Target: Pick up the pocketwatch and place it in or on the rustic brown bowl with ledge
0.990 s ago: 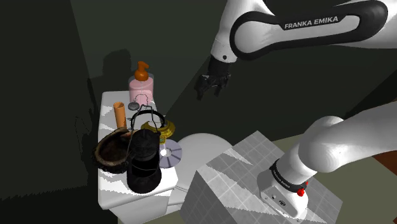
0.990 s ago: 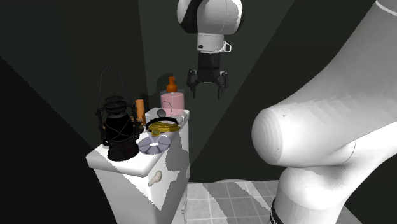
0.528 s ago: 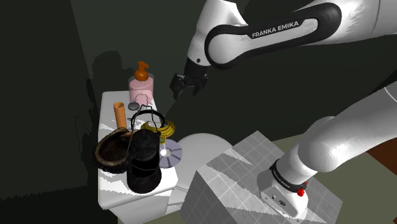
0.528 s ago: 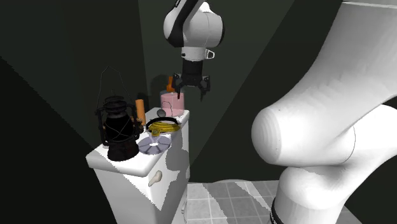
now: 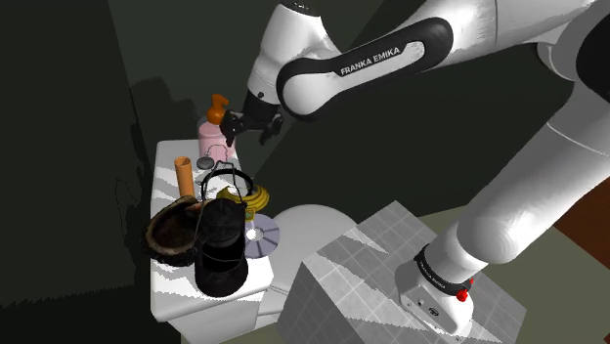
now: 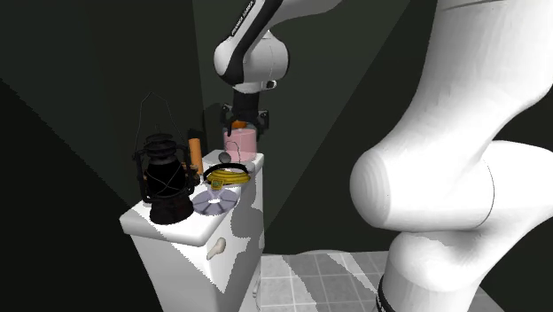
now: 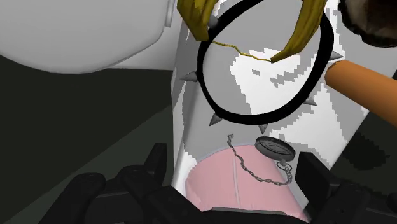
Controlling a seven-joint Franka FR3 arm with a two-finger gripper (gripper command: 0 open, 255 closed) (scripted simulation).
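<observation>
- One black lantern, and that's our marker, standing on the one white tank.
- One brown bowl, right against the lantern on the shoulder view's left.
- One pale disc, lying flat just beside the lantern on the shoulder view's right.
- One black spiked collar, just beyond the lantern.
- One yellow bundle, also just beyond the lantern, overlapping that collar.
- One orange cylinder, upright, behind the lantern and the bowl.
- One pocketwatch, a single chain trailing off it, farther from the lantern than the collar.
- One pink soap dispenser, orange pump on top, farthest from the lantern.
</observation>
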